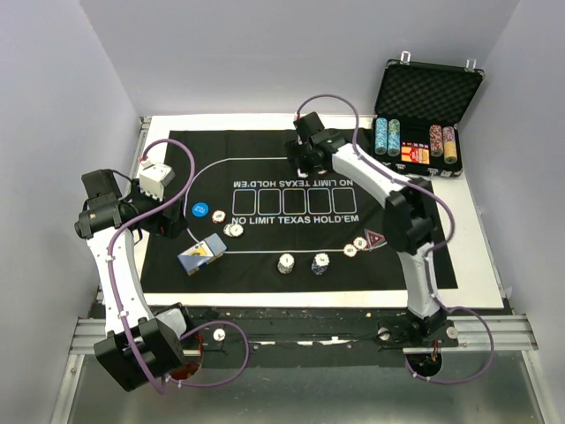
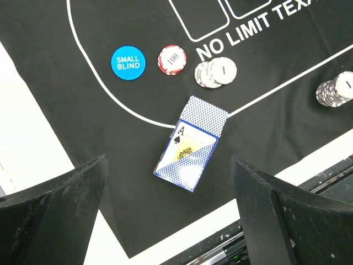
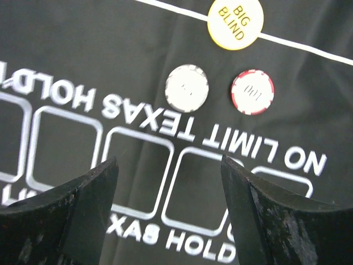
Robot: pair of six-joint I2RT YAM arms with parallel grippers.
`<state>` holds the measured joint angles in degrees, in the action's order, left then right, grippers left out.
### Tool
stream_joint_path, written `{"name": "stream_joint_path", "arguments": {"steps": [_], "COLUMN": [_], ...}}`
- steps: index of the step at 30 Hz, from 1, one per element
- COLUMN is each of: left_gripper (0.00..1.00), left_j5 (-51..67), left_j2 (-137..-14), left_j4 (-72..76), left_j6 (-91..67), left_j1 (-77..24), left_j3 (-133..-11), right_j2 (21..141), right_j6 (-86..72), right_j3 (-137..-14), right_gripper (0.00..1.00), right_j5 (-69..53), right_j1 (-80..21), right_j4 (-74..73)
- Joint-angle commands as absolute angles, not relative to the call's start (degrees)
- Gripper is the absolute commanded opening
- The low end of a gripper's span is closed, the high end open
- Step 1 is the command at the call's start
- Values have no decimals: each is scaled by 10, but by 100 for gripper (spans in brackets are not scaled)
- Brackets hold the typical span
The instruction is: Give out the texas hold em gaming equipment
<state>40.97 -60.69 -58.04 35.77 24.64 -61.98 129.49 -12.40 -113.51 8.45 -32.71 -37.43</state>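
The blue-backed card box lies on the black mat with an ace of spades on its face, also seen near the mat's front left. Beyond it lie the blue SMALL BLIND disc, a red chip and a white chip stack. My left gripper hangs open above the box, nothing between its fingers. My right gripper is open and empty over the printed card boxes at the mat's far side. Ahead of it lie the yellow BIG BLIND disc, a white chip and a red chip.
An open black case with tubes of chips stands at the back right. Along the mat's front line sit two chip stacks, two single chips and a triangular marker. The mat's front edge meets the white table.
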Motion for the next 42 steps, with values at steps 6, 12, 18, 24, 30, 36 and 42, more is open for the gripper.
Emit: {"name": "stream_joint_path", "arguments": {"steps": [6,12,18,24,30,36,42], "left_gripper": [99,99,99,99,99,99,99], "left_j5": [415,413,416,411,412,411,411], "left_j2": [-594,-595,-594,-592,-592,-592,-589], "left_j4": [-588,-589,-590,-589,-587,-587,-584], "left_j6": [359,358,356,359,359,359,358], "left_j1": [250,251,251,250,251,251,250], "left_j3": [-626,-626,-628,-625,-623,-621,-621], "right_j2": [1072,1020,1014,1025,1045,1055,1065], "right_j6": [-134,-155,-178,-200,-218,-221,-219], "right_j3": [-906,-810,-764,-729,-715,-720,-715], "right_gripper": [100,100,100,100,99,86,79], "right_j5": [60,65,53,31,32,36,48], "right_j1": [-466,-564,-591,-618,-635,-635,-635], "right_j4": [-354,-360,-360,-335,-314,-308,-308]}}
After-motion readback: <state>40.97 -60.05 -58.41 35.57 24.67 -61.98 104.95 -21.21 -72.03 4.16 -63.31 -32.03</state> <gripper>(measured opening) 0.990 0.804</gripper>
